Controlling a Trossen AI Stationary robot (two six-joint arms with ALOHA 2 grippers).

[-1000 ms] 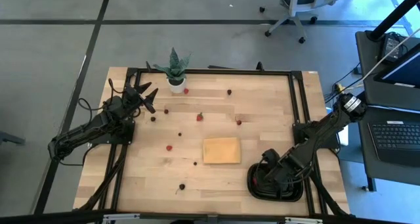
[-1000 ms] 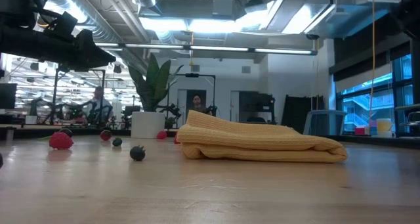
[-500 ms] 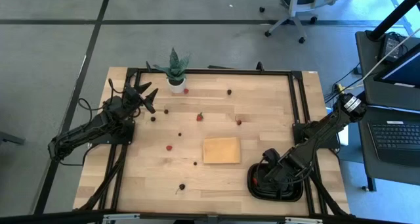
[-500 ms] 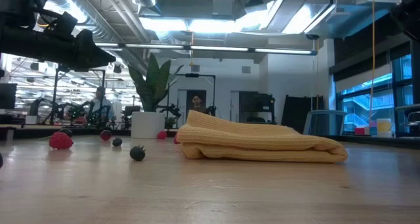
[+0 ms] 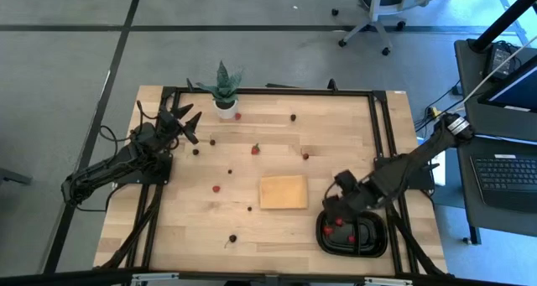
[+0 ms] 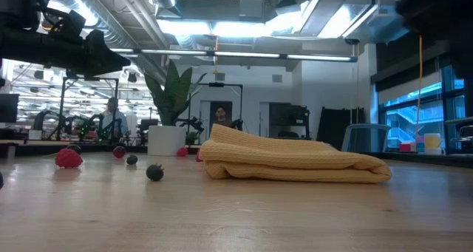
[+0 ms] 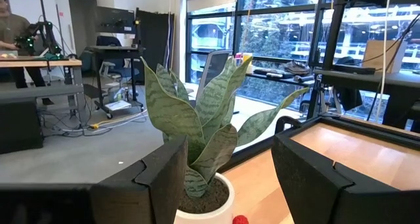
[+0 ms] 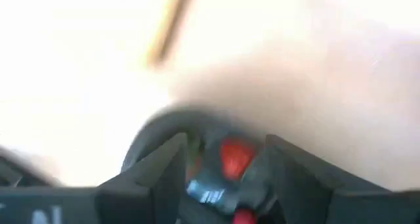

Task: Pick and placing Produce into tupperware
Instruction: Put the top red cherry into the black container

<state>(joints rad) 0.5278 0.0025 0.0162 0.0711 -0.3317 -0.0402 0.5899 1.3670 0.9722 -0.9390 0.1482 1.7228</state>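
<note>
1. High view puts the tupperware (image 5: 352,235) at the table's near right corner, with at least two red pieces of produce (image 5: 338,221) already lying in it, so a small part of the job looks done.
2. Just above its left rim hangs the right gripper (image 5: 339,204); in the right wrist view its fingers (image 8: 156,166) stand apart with nothing between them, and a red berry (image 8: 235,156) lies in the tray beyond, apparently just let go.
3. Most remains. A dark berry (image 5: 232,237) sits near the near edge, a red one (image 5: 216,188) and another dark one (image 5: 250,208) lie left of the tan cloth (image 5: 283,191), and more are scattered toward the far edge.
4. At the far left, the left gripper (image 5: 186,118) waits beside the potted plant (image 5: 223,90), jaws parted and empty.
5. Low view shows neither tray nor right gripper, but the folded cloth, the potted plant and a few berries (image 6: 68,157) at table height.
6. Left wrist view alone shows the plant close up, with a red berry (image 7: 240,219) at its pot.
</note>
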